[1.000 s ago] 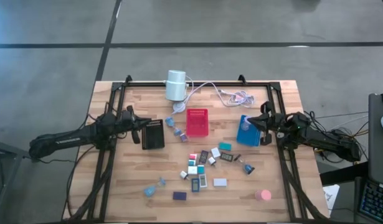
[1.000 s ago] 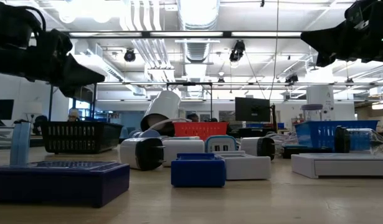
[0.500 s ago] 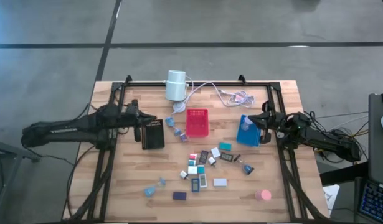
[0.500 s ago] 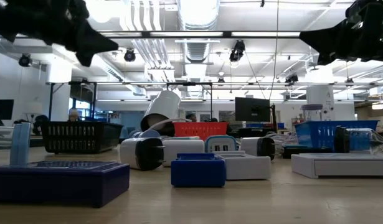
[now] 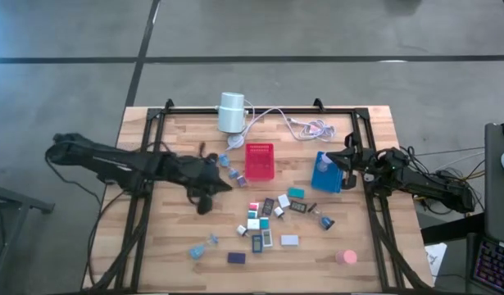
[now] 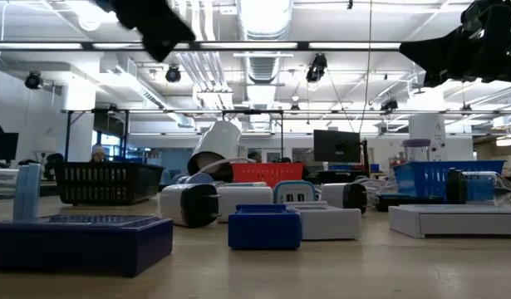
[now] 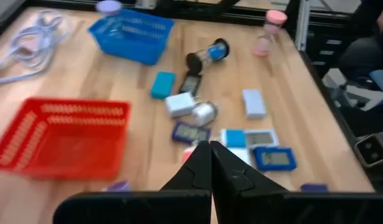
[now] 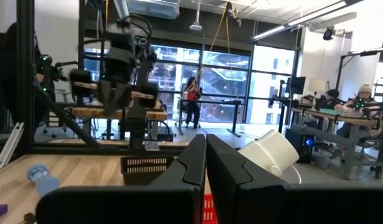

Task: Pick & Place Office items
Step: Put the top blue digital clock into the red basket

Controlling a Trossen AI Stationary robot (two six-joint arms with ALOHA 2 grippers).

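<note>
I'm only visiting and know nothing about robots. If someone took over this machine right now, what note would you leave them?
Left hand: shut, empty, above the table between the black tray and the scattered items.
Right hand: shut, empty, waiting at the table's right edge beside the blue tray.
Office items: nearly all loose on the wood in front of or just left of the red tray, with the pink disc off near the front right corner.
Done: a purple-topped hourglass is in the blue tray; the red tray looks empty.
Left: pick up every loose piece and place it.
</note>
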